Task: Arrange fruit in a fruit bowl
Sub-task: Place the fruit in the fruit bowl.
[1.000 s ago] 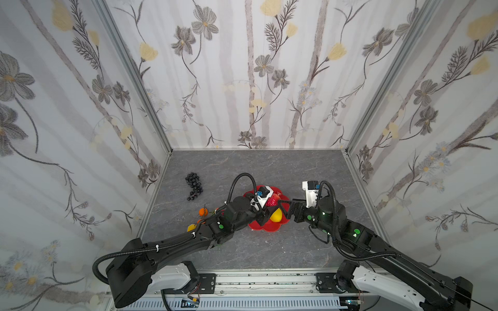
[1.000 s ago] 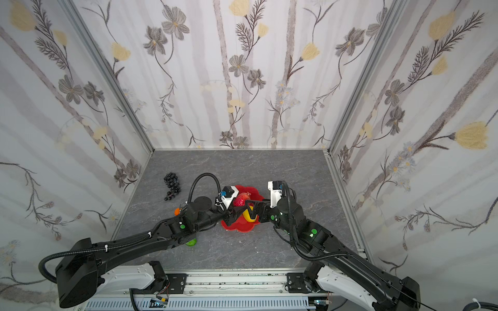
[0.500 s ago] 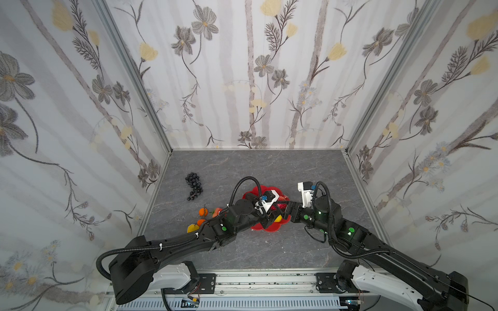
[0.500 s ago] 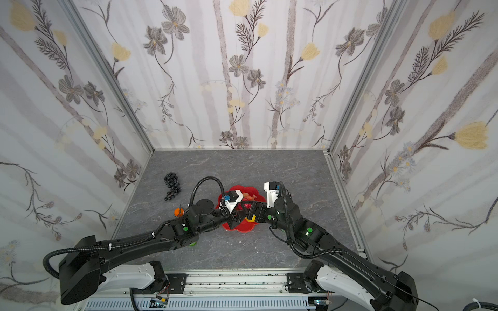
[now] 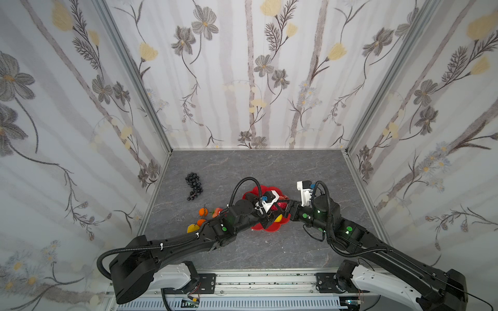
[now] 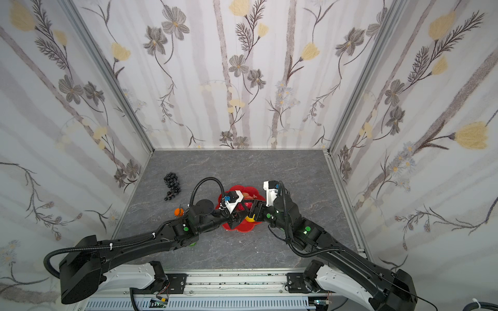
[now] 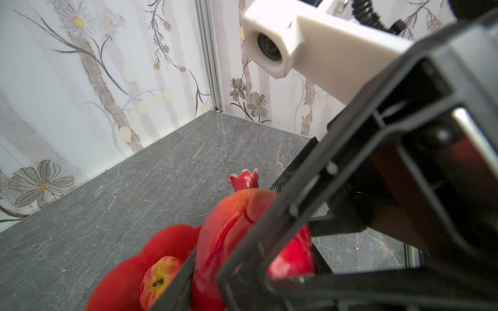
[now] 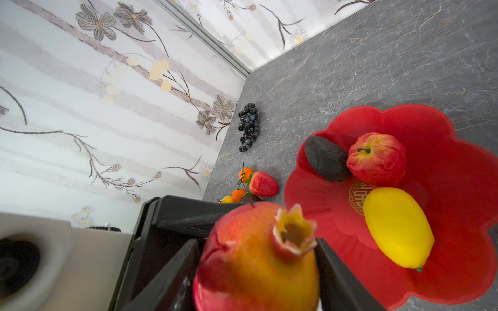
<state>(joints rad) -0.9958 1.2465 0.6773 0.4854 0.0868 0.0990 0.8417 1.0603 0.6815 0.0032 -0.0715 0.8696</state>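
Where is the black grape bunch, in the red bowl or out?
Out: the grape bunch lies on the grey table, apart from the red bowl.

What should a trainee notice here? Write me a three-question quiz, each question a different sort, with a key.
1. True or false: the grape bunch lies on the table, outside the fruit bowl.
2. Which fruit lies in the bowl with the apple and lemon? A banana; B avocado; C pear.
3. Fill in: the one fruit held in the air is the ____.
Key: 1 true; 2 B; 3 pomegranate.
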